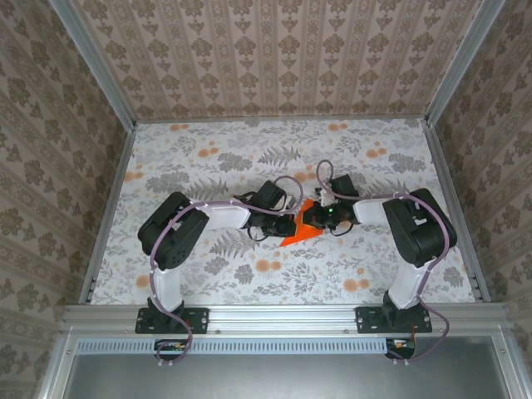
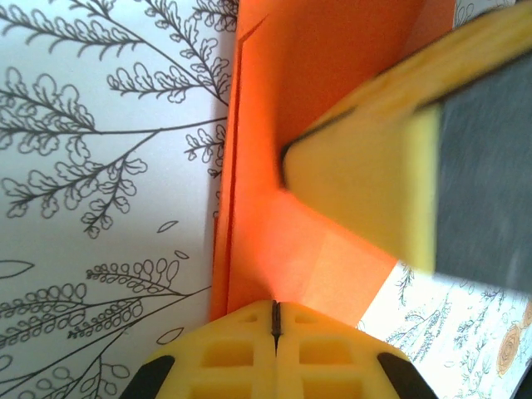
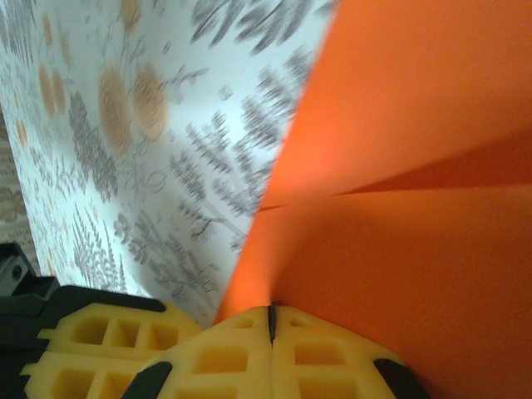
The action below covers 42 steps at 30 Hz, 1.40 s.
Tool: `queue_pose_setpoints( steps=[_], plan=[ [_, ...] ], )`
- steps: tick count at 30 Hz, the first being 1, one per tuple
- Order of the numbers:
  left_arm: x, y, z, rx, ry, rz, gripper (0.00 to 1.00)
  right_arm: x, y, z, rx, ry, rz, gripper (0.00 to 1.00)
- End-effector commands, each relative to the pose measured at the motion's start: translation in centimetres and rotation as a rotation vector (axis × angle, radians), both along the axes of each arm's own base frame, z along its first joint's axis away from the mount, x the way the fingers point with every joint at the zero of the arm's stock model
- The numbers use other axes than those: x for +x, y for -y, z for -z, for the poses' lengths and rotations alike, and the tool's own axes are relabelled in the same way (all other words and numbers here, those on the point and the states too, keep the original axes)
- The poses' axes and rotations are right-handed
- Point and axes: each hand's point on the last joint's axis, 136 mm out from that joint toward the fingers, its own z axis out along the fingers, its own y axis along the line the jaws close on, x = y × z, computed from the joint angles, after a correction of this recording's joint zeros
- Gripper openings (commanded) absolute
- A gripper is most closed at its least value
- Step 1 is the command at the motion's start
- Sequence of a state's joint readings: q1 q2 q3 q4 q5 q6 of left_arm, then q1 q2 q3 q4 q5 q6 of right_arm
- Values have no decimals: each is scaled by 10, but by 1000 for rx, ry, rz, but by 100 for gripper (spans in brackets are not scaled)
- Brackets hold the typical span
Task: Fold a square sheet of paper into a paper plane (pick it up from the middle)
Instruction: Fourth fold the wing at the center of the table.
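Observation:
The square sheet of paper (image 1: pixel 293 238) is vivid orange and partly folded, at the middle of the table between both grippers. In the left wrist view the sheet (image 2: pixel 283 100) lies in overlapping layers with a crease along its left side. My left gripper (image 2: pixel 276 309) is shut, its tips set on the sheet's near part; I cannot tell whether it pinches paper. My right gripper (image 3: pixel 270 314) is shut over the folded sheet (image 3: pixel 416 125). From above, the left gripper (image 1: pixel 288 223) and right gripper (image 1: pixel 312 218) nearly touch. One right finger (image 2: pixel 366 183) presses on the paper.
The table (image 1: pixel 208 166) wears a white cloth printed with grey ferns and pale orange flowers. Patterned walls with metal posts enclose it on three sides. Both arms reach inward from the near rail (image 1: pixel 283 316). A yellow finger of the left gripper (image 3: pixel 91 341) sits beside my right fingers.

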<state>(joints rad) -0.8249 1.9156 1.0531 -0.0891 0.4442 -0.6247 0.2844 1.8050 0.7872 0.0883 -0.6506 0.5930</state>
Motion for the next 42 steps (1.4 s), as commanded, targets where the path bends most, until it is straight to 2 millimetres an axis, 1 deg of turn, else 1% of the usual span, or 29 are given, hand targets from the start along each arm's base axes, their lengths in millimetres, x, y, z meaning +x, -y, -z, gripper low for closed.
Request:
queue_pose_setpoints(
  steps=[1, 6, 8, 10, 12, 14, 17, 18, 19, 21, 25, 27, 29, 33, 36, 39, 42],
  plan=[
    [-50, -66, 65, 302, -178, -4, 0, 13, 40, 16, -21, -31, 131, 3],
    [-50, -65, 65, 295, -180, -9, 0, 39, 81, 9, -13, -18, 278, 3],
    [-49, -62, 63, 286, -177, -6, 0, 50, 91, -1, 6, 1, 323, 4],
    [-47, -60, 61, 280, -173, 0, 0, 56, 94, -16, 8, 39, 333, 4],
    [-46, -59, 60, 278, -168, 5, 0, 57, 93, -32, 9, 80, 329, 4],
    [-44, -57, 58, 272, -162, 6, 0, 52, 89, -45, 11, 110, 317, 5],
    [-43, -55, 58, 270, -159, 6, 0, 38, 73, -54, 0, 127, 274, 5],
    [-42, -55, 57, 270, -159, 5, 0, 33, 67, -54, -8, 130, 265, 5],
    [-42, -55, 58, 271, -159, 5, 0, 28, 58, -54, -10, 132, 249, 5],
    [-42, -55, 58, 271, -159, 6, 0, 21, 39, -52, -5, 119, 203, 5],
    [-42, -55, 58, 274, -160, 6, 0, 9, 10, -36, -5, 63, 129, 6],
    [-42, -55, 58, 274, -158, 6, 0, 7, 5, -26, -5, 36, 120, 5],
    [-43, -56, 59, 277, -160, 6, 0, 7, 7, -16, -17, 13, 125, 4],
    [-44, -57, 59, 278, -162, 6, 0, 11, 18, 2, -49, -27, 146, 4],
    [-44, -58, 61, 278, -164, 4, 0, 16, 34, 15, -70, -56, 189, 3],
    [-46, -59, 61, 279, -167, 3, 0, 24, 57, 24, -93, -77, 258, 3],
    [-46, -59, 60, 277, -165, 5, 0, 31, 85, 32, -126, -108, 347, 3]
  ],
)
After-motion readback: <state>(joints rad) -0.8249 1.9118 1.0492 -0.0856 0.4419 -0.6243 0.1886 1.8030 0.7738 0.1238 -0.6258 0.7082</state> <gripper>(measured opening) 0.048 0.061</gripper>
